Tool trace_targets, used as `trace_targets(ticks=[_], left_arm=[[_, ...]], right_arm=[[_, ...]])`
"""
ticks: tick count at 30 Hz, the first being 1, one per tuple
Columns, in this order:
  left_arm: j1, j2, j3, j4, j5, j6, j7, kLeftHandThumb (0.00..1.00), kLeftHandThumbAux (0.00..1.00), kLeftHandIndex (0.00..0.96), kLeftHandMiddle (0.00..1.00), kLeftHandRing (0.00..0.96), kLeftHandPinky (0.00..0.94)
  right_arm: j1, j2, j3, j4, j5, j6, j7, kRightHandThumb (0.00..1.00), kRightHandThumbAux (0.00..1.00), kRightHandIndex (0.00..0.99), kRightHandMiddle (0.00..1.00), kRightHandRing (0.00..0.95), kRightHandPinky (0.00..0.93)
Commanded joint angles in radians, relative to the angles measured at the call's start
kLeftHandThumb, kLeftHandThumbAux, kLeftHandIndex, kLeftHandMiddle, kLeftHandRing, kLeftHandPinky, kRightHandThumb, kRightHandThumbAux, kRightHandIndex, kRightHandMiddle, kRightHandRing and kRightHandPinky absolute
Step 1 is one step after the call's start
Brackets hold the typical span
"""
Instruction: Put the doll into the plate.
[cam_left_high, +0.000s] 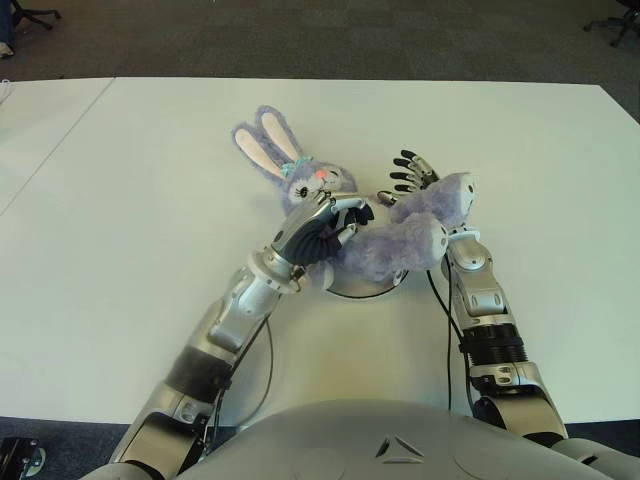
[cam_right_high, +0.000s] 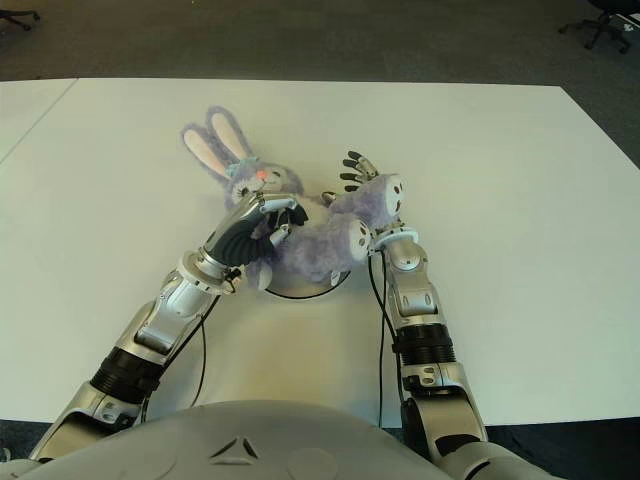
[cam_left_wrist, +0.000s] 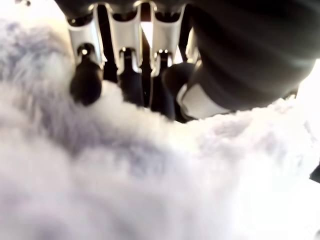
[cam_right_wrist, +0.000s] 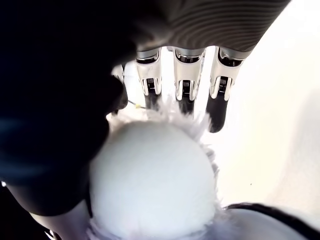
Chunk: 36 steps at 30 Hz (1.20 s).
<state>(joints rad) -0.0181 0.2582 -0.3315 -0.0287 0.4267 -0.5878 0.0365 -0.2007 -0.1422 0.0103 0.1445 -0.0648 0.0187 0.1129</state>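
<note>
Fluffy lilac rabbit doll (cam_left_high: 385, 235), white-lined ears, lying over plate (cam_left_high: 365, 287) on white bench (cam_left_high: 120, 200). Left robot hand (cam_left_high: 325, 225) curled into its body. Right robot hand (cam_left_high: 415, 172) under a foot, fingers straight; right wrist view shows the white sole up close.

The doll (cam_left_high: 385, 235) is a fluffy lavender plush rabbit with two long ears lined in white, a pink nose and a small blue bow at the base of the ears. It lies on its back with its head and ears pointing away toward the far left and its pale-soled feet toward the right. Its body covers most of the plate (cam_left_high: 365, 288), of which only a thin near rim shows beneath, seemingly a round white or metallic dish.
</note>
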Motion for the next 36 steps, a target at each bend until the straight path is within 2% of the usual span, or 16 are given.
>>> trace_targets(ticks=[1,2,3,5,7,8,9,12,13,14,15,17,20,21,25,36], left_arm=[[0.052,-0.007,0.004,0.040,-0.017,-0.010,0.001,0.731,0.685,0.430,0.712,0.738,0.728],[0.054,-0.010,0.006,0.045,-0.015,-0.018,0.007,0.722,0.685,0.421,0.625,0.661,0.657],[0.055,-0.011,0.011,0.057,0.001,-0.036,0.026,0.720,0.685,0.419,0.603,0.642,0.638],[0.056,-0.014,0.017,0.073,0.020,-0.059,0.048,0.706,0.688,0.410,0.402,0.511,0.565],[0.060,-0.014,0.025,0.088,0.038,-0.073,0.070,0.705,0.689,0.409,0.377,0.495,0.556],[0.063,-0.015,0.029,0.093,0.050,-0.074,0.083,0.570,0.478,0.170,0.236,0.326,0.395],[0.065,-0.016,0.032,0.096,0.059,-0.075,0.092,0.510,0.417,0.096,0.185,0.252,0.281],[0.064,-0.013,0.035,0.114,0.059,-0.083,0.097,0.466,0.390,0.064,0.152,0.197,0.199],[0.062,-0.011,0.036,0.120,0.055,-0.086,0.095,0.445,0.383,0.045,0.122,0.150,0.144],[0.056,-0.010,0.035,0.126,0.047,-0.089,0.086,0.441,0.382,0.042,0.117,0.142,0.135],[0.052,-0.009,0.035,0.130,0.041,-0.092,0.080,0.412,0.372,0.013,0.076,0.088,0.062],[0.043,-0.006,0.034,0.137,0.028,-0.097,0.063,0.380,0.356,0.002,0.045,0.041,0.012],[0.037,0.000,0.033,0.137,0.019,-0.094,0.045,0.371,0.352,0.000,0.037,0.028,0.000],[0.035,0.004,0.033,0.134,0.016,-0.089,0.035,0.332,0.330,0.000,0.009,0.007,0.000],[0.035,0.015,0.035,0.121,0.016,-0.062,0.001,0.247,0.295,0.000,0.000,0.000,0.000],[0.024,0.033,0.049,0.128,0.061,-0.034,-0.001,0.115,0.256,0.000,0.000,0.000,0.000]], right_arm=[[0.006,-0.001,-0.018,-0.003,0.017,0.021,-0.004,0.205,0.806,0.084,0.119,0.178,0.236],[0.006,-0.002,-0.019,-0.002,0.017,0.019,-0.003,0.204,0.802,0.084,0.122,0.178,0.238],[0.007,-0.003,-0.020,0.001,0.016,0.013,-0.002,0.205,0.801,0.084,0.122,0.178,0.239],[0.007,-0.004,-0.022,0.003,0.016,0.007,-0.001,0.212,0.796,0.085,0.129,0.182,0.240],[0.007,-0.005,-0.022,0.009,0.016,-0.003,0.002,0.215,0.795,0.085,0.130,0.182,0.240],[0.007,-0.007,-0.022,0.015,0.016,-0.013,0.006,0.222,0.783,0.082,0.135,0.182,0.235],[0.008,-0.009,-0.021,0.019,0.016,-0.021,0.009,0.223,0.777,0.082,0.135,0.179,0.225],[0.007,-0.011,-0.022,0.035,0.021,-0.049,0.017,0.228,0.773,0.083,0.130,0.172,0.215],[0.007,-0.011,-0.022,0.039,0.022,-0.057,0.019,0.231,0.773,0.083,0.124,0.165,0.207],[0.007,-0.012,-0.023,0.045,0.023,-0.065,0.021,0.232,0.772,0.083,0.123,0.164,0.206],[0.006,-0.013,-0.023,0.048,0.025,-0.070,0.023,0.233,0.773,0.084,0.118,0.158,0.202],[0.005,-0.014,-0.024,0.057,0.027,-0.082,0.026,0.232,0.776,0.084,0.113,0.153,0.206],[0.004,-0.014,-0.025,0.066,0.030,-0.094,0.031,0.228,0.777,0.084,0.112,0.151,0.207],[0.004,-0.014,-0.026,0.070,0.031,-0.099,0.033,0.232,0.783,0.081,0.115,0.150,0.193],[0.004,-0.011,-0.027,0.082,0.042,-0.118,0.045,0.240,0.783,0.076,0.114,0.137,0.158],[-0.005,-0.008,-0.030,0.137,0.067,-0.182,0.074,0.185,0.748,0.020,0.068,0.083,0.101]])
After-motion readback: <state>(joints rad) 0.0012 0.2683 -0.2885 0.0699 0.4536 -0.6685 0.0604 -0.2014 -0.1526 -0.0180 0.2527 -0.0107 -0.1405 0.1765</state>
